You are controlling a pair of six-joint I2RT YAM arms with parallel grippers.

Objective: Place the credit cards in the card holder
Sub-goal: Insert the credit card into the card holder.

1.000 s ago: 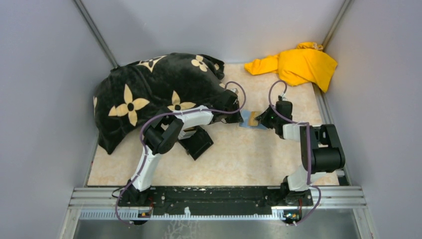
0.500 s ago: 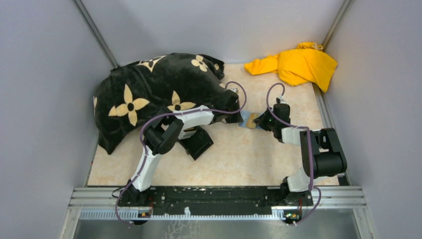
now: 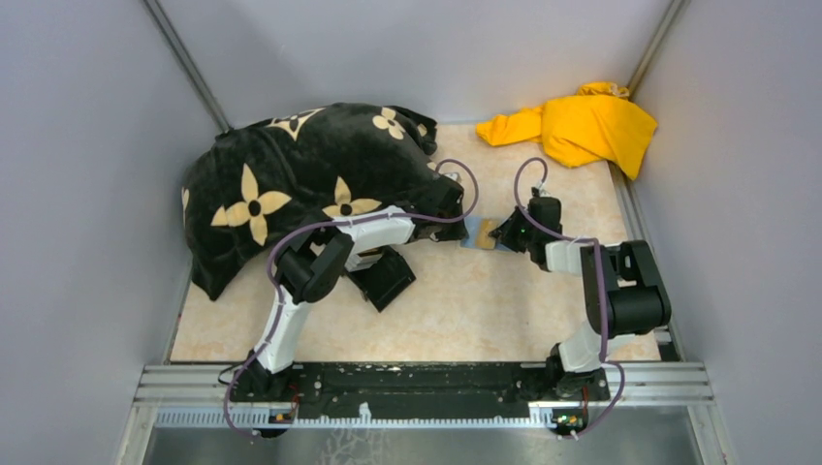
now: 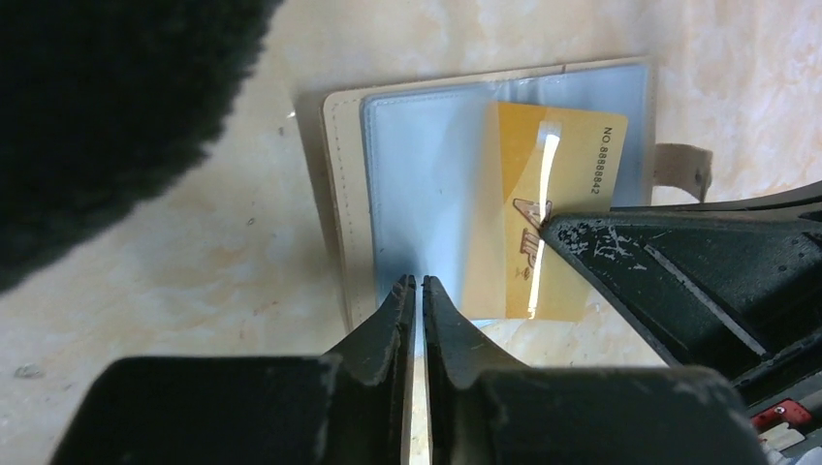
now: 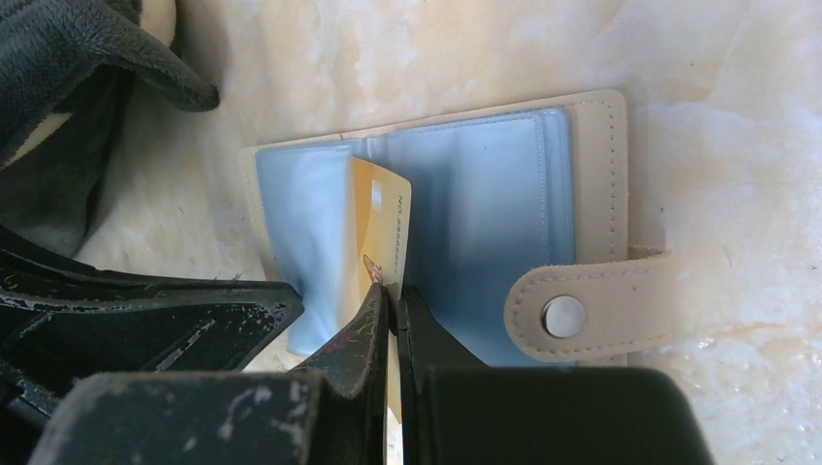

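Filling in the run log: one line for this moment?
phase: insertion | right gripper: shut on gold card | gold card: partway into open card holder | left gripper: at holder edge, grip unclear

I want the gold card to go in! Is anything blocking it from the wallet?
Nothing visible blocks it. The right claw pinches the gold card, whose far edge sits among the clear sleeves of the open card holder. The left claw is at the sleeves' edge, beside the card.

L arm (image 3: 325, 260): elbow bent, wrist fwd-right. L gripper (image 4: 414, 283): jaws nearly together, thin slit.
R arm (image 3: 625, 291): folded, wrist fwd-left. R gripper (image 5: 391, 289): clamped on gold card (image 5: 381, 218).
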